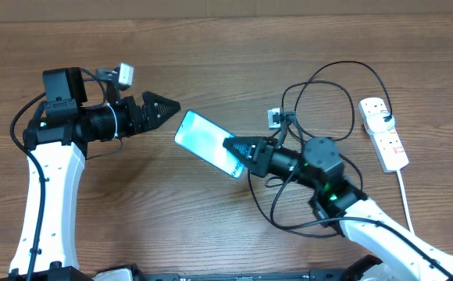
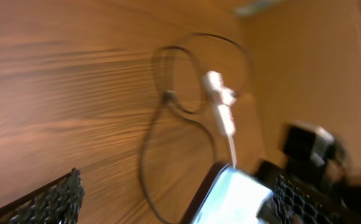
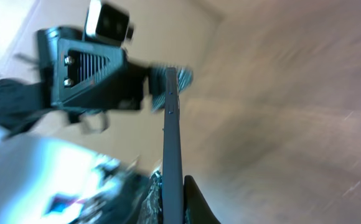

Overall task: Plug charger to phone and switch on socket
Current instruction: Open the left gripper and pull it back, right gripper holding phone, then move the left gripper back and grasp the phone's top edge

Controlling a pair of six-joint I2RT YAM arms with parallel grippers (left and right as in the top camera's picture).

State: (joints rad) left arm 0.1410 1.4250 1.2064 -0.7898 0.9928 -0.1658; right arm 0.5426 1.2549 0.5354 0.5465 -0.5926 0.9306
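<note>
**Phone clamped in the right jaws, charger loose behind**

Closest in, the right jaws are clenched on the lower end of the phone (image 1: pixel 204 138). The right wrist view shows it edge-on, a thin dark slab rising from between the two fingers. From overhead, its lit teal screen faces up and the phone slants up to the left, over the middle of the table (image 1: pixel 234 47).

Just past its upper corner are the left jaws, pointing right at the phone. They are released, and the left wrist view shows the fingers spread wide with the screen's end low between them. I cannot tell whether they touch it.

Behind the right arm, the charger (image 1: pixel 351 63) lies in loose black loops on the table, one loop running under the arm. The plug tip is not in the phone.

Farthest right lies the socket (image 1: pixel 384 134), with its white cord trailing toward the near edge.
</note>
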